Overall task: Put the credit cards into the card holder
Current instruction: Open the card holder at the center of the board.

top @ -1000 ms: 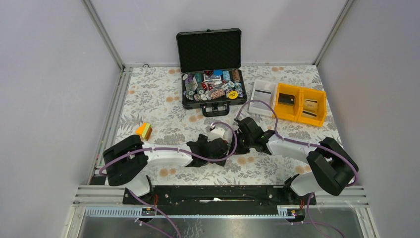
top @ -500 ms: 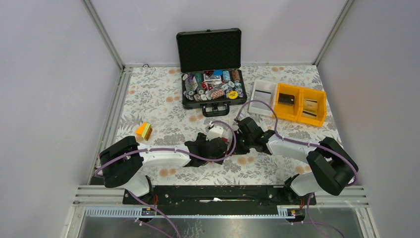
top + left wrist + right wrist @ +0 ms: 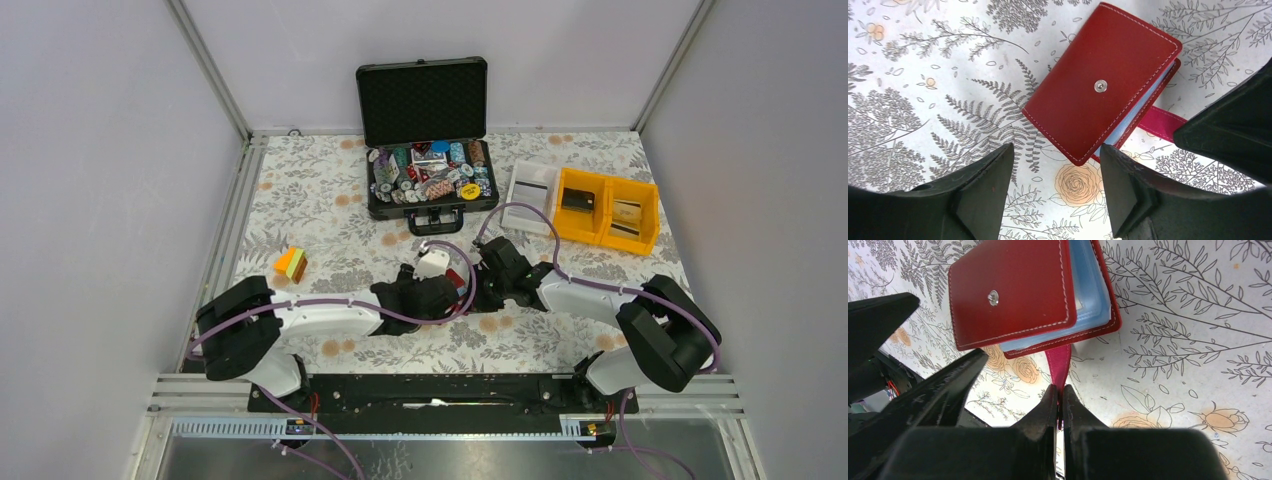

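The dark red card holder (image 3: 1098,85) lies on the floral table, folded over with its snap stud up. It also shows in the right wrist view (image 3: 1013,295) and, mostly hidden, between the grippers in the top view (image 3: 458,277). Pale blue inner sheets (image 3: 1091,295) show between its covers. My right gripper (image 3: 1060,392) is shut on the holder's pink-red snap tab (image 3: 1058,362). My left gripper (image 3: 1055,155) is open and empty, its fingers just short of the holder's near corner. Flat card-like pieces lie in the yellow bins (image 3: 627,213).
An open black case (image 3: 428,170) full of poker chips stands at the back centre. A pale flat tray (image 3: 530,184) and two yellow bins (image 3: 649,212) sit at the back right. A small orange-and-green block (image 3: 291,263) lies at the left.
My left arm has shifted slightly, lifting its open gripper a little and drawing it back from the holder. The right gripper has kept its hold on the tab and has hardly moved.
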